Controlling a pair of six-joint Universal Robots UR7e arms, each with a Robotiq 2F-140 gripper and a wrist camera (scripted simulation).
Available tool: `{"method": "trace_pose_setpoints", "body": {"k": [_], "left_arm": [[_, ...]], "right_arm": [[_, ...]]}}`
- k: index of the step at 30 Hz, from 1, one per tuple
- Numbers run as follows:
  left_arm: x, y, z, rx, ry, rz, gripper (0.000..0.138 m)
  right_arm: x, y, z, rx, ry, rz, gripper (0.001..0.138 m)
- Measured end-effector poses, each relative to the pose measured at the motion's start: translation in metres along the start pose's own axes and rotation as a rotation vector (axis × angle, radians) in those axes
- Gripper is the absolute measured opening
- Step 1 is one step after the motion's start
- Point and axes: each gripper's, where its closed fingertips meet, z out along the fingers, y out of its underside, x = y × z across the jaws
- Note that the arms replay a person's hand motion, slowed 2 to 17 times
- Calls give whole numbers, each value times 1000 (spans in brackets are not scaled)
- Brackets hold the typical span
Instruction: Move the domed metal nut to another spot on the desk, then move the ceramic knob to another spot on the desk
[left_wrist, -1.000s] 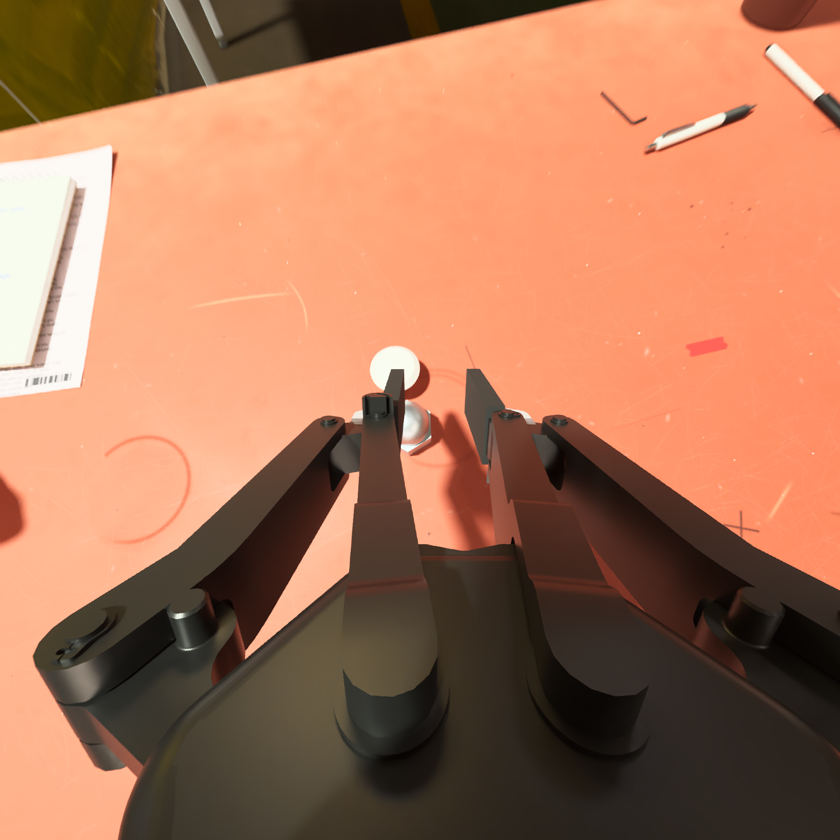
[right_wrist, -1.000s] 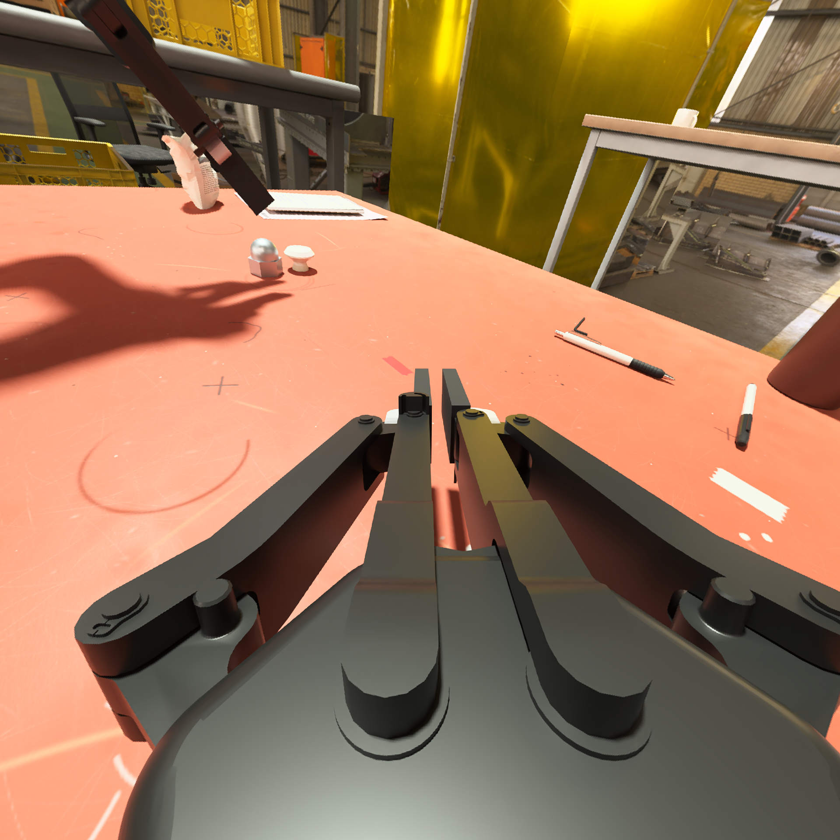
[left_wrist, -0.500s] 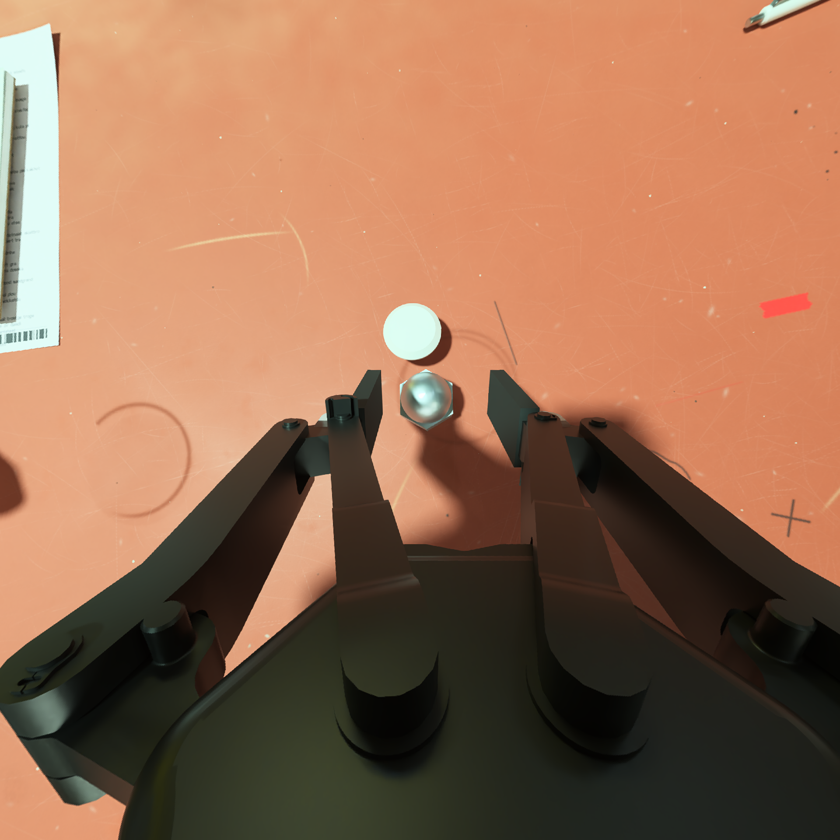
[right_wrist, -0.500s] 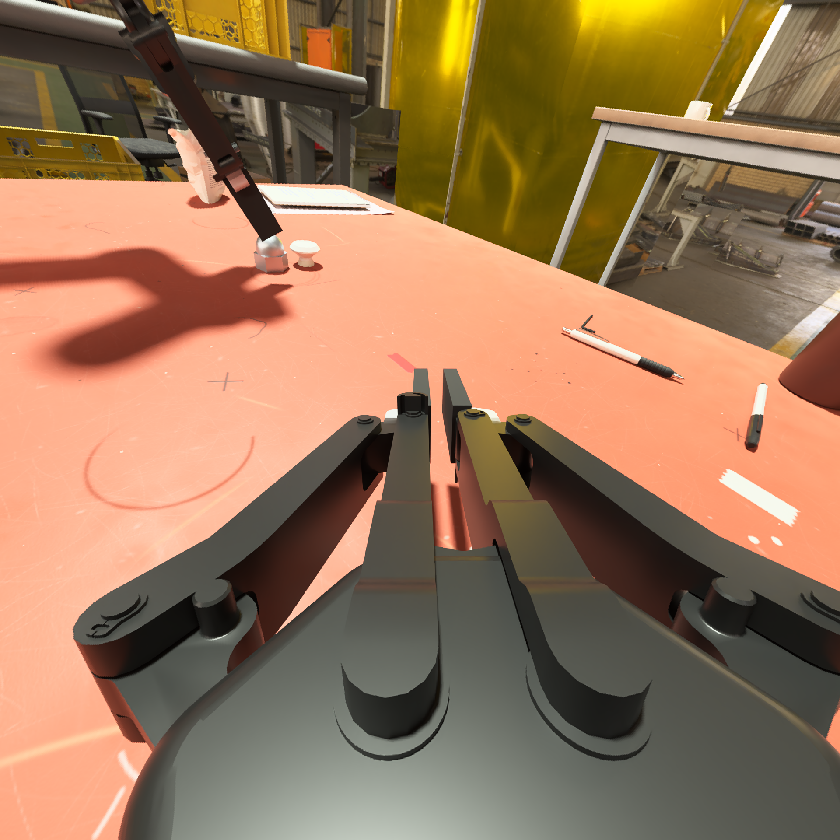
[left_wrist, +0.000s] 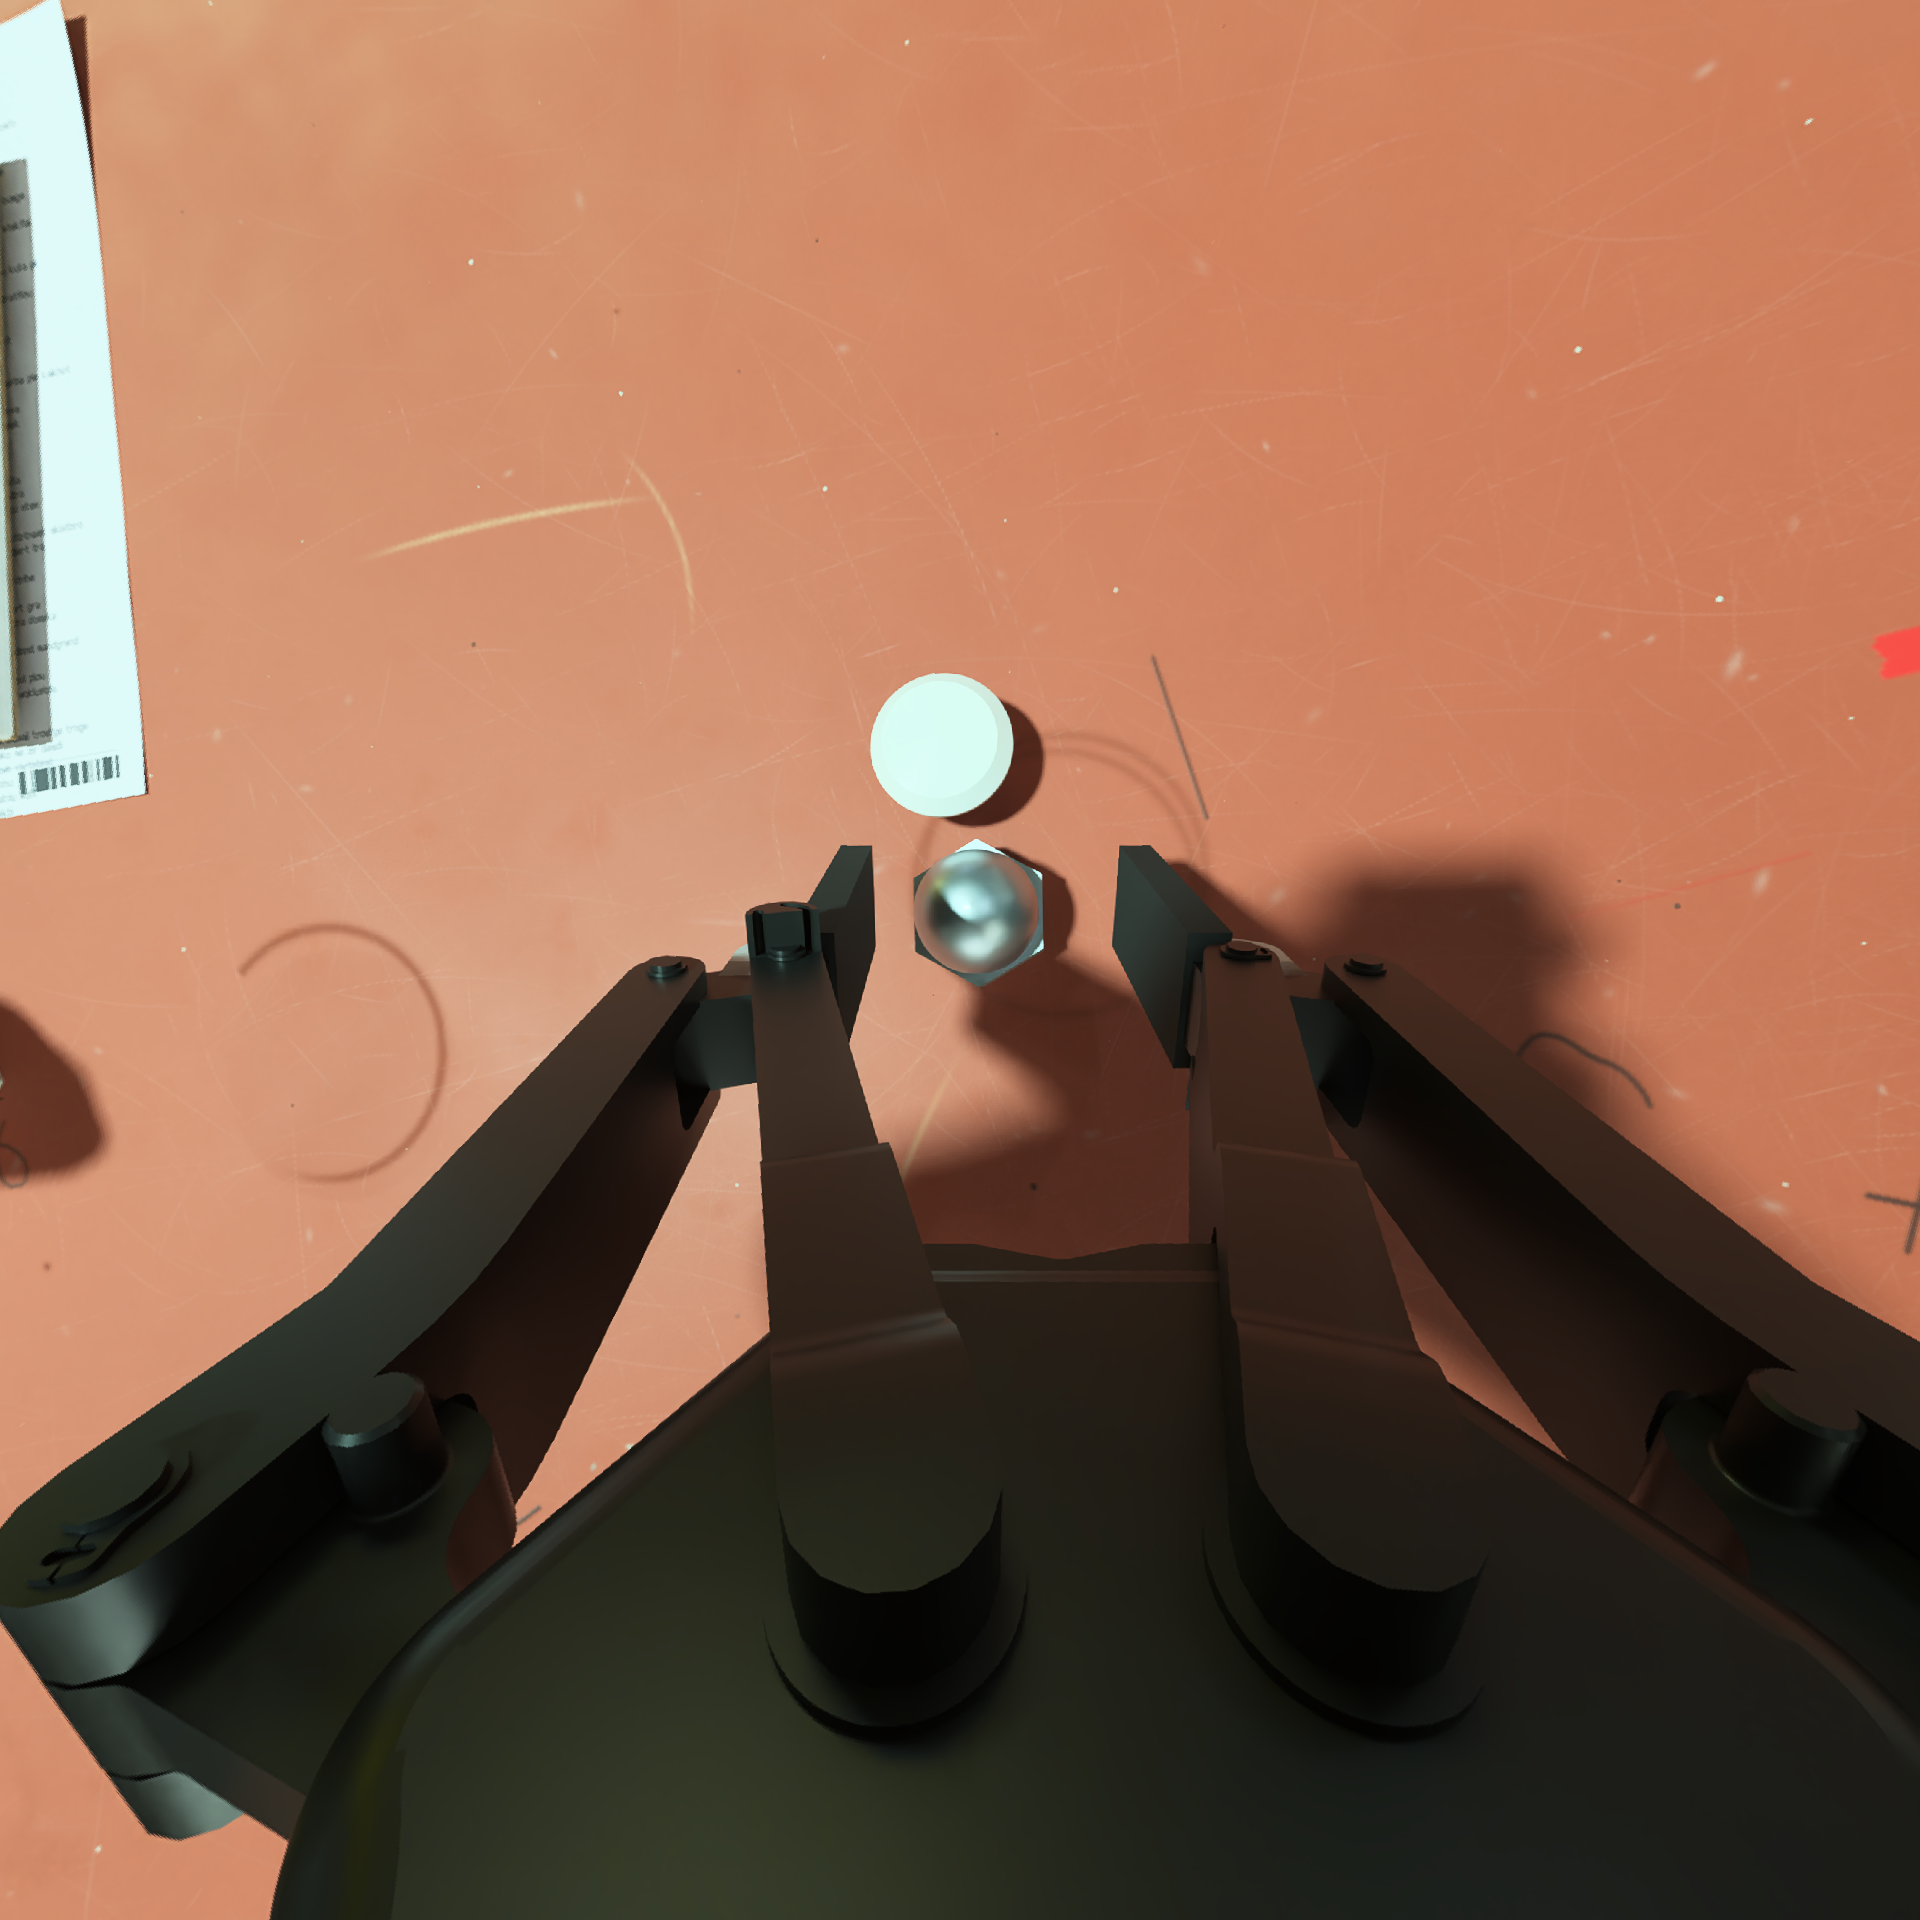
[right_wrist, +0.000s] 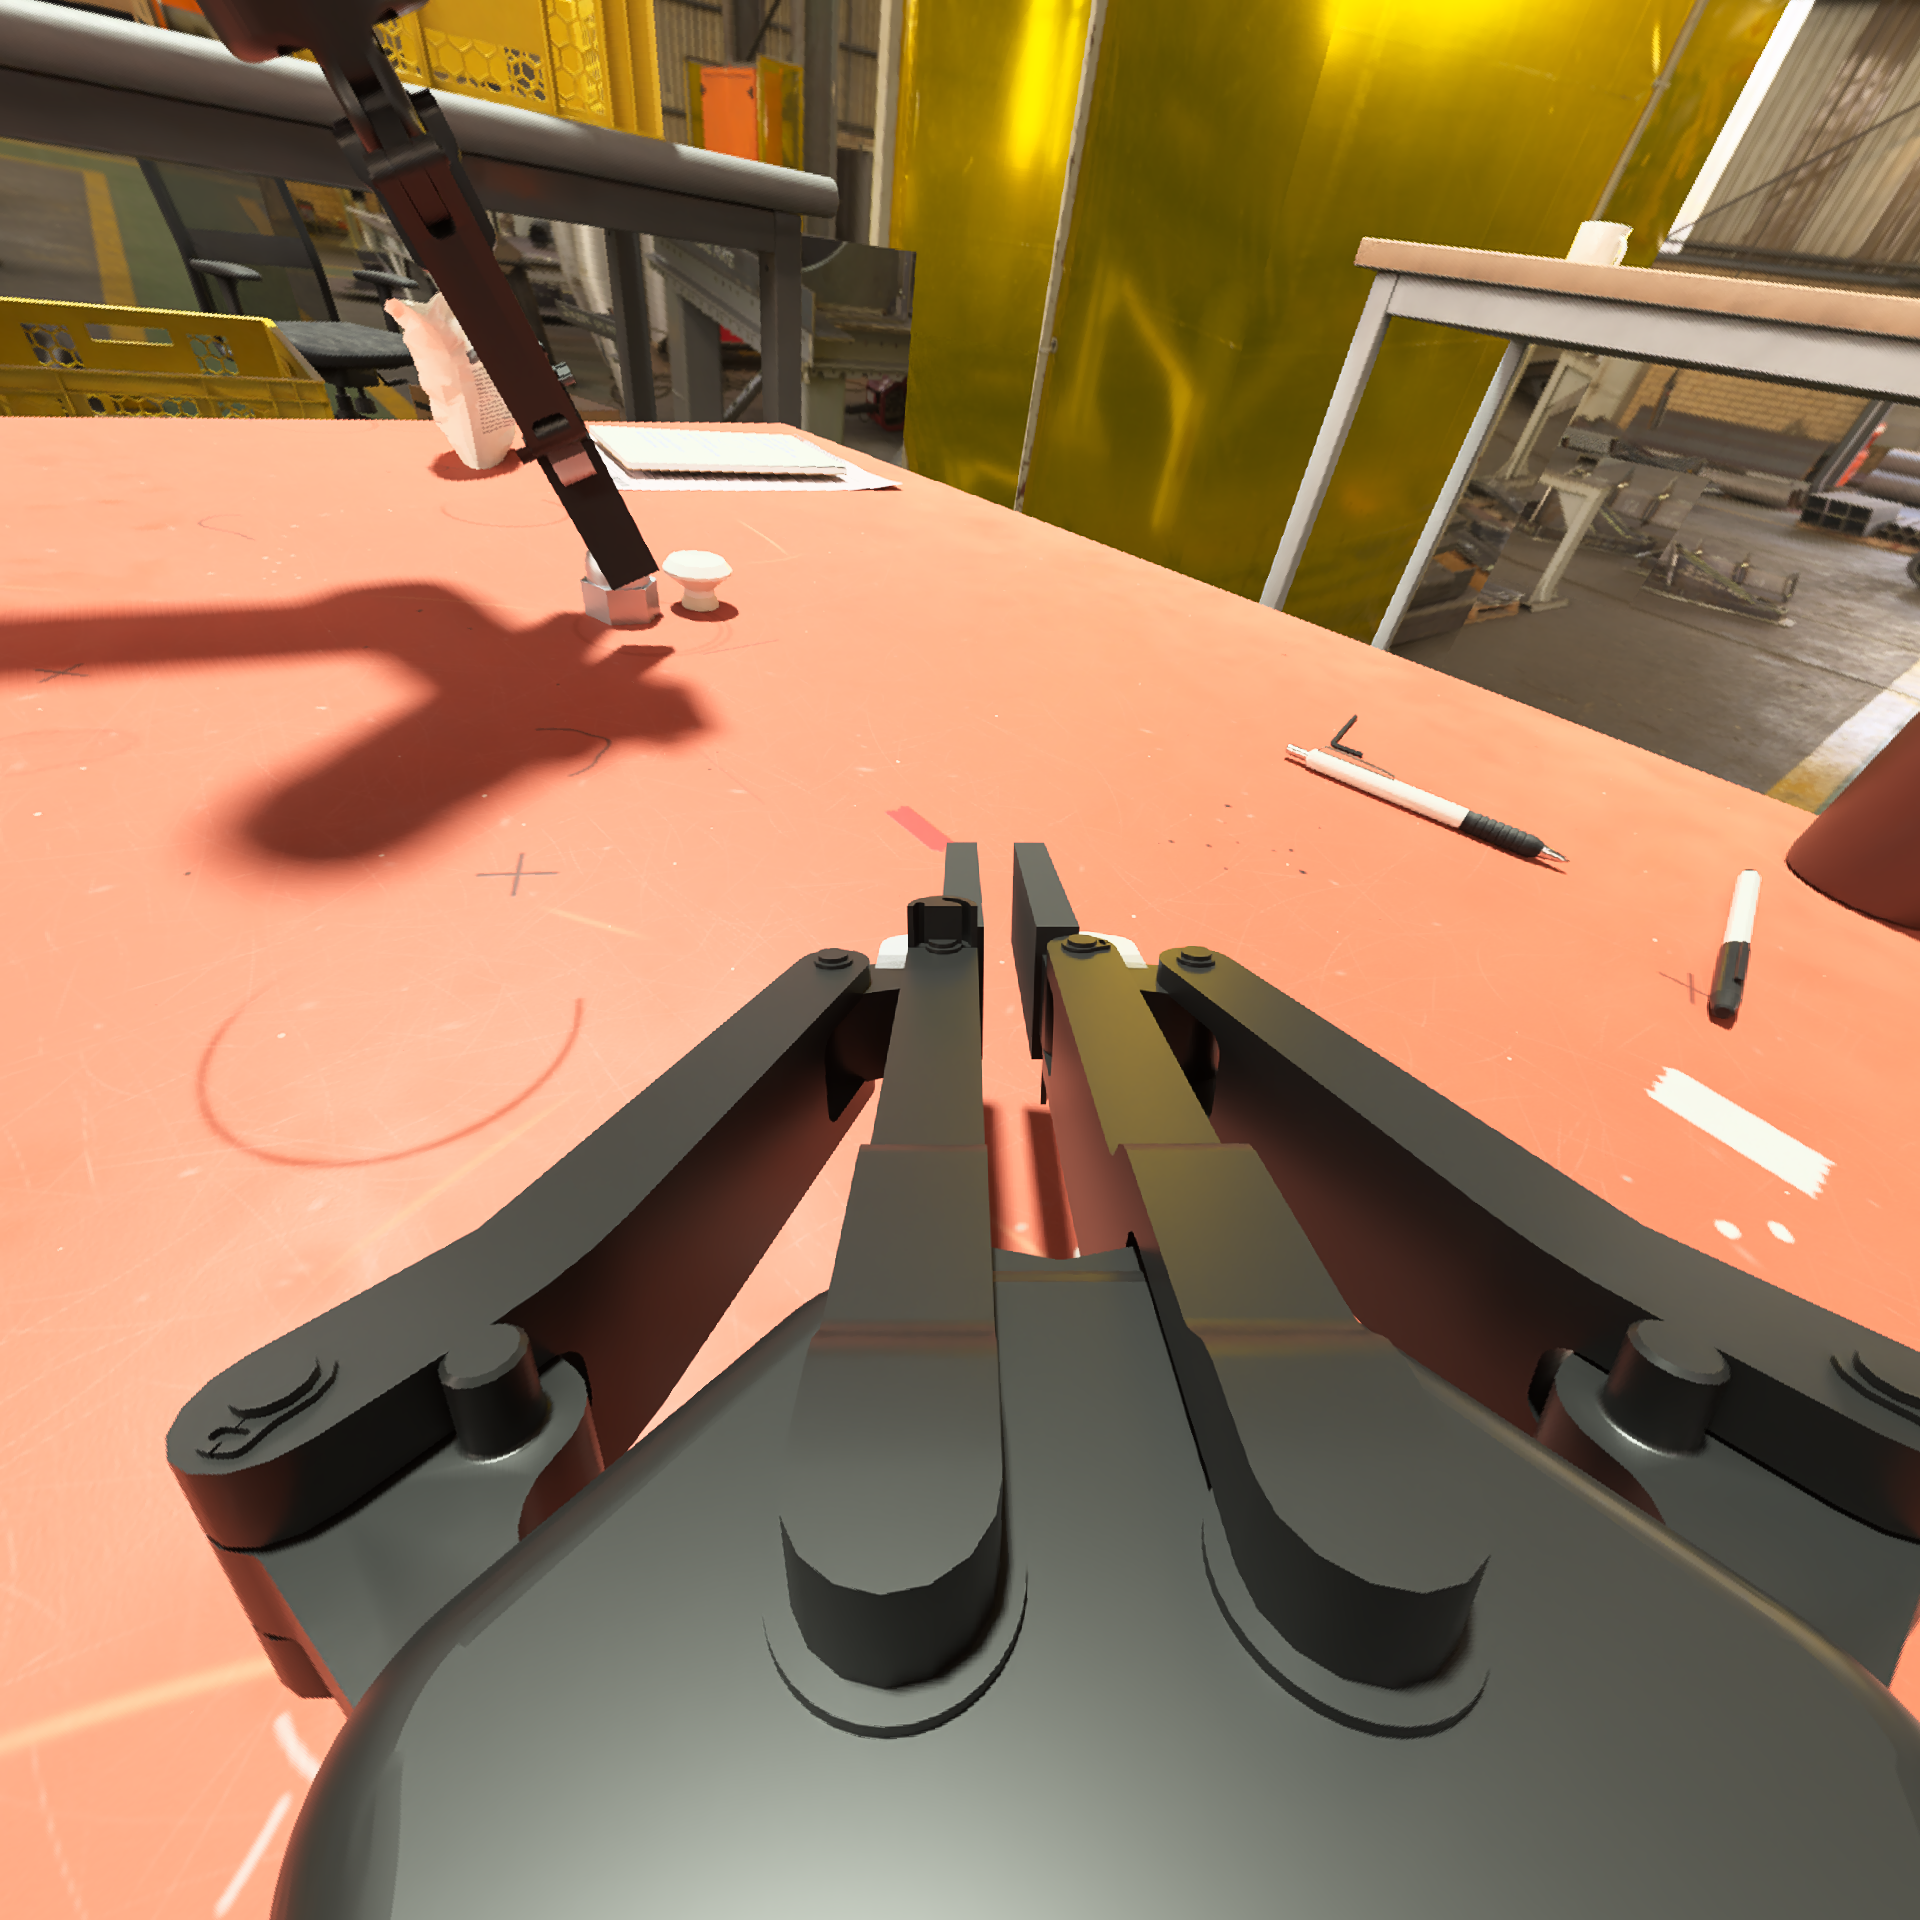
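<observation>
The left gripper (left_wrist: 987, 914) hangs wide apart around the domed metal nut (left_wrist: 978, 912), which sits on the desk (left_wrist: 1351, 364) just beside the ceramic knob (left_wrist: 941, 744) — first step, untouched. Next it must close squarely without nudging the knob; the right gripper (right_wrist: 995, 883) idles, nearly closed and empty.

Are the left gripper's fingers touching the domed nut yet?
Apart. In the left wrist view bare desk shows between the domed nut and each finger of the open left gripper.
</observation>
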Motion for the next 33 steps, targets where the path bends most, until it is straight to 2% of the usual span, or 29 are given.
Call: {"method": "trace_pose_setpoints", "body": {"k": [14,25,33], "left_arm": [[-6,6,12,-50,-30,-12,59],[-5,4,11,-26,10,-21,36],[-7,4,11,-19,7,-4,36]], "right_arm": [[0,0,0,-2,-2,1,10],[0,0,0,-4,-4,1,10],[-1,1,0,-5,-5,1,9]]}}
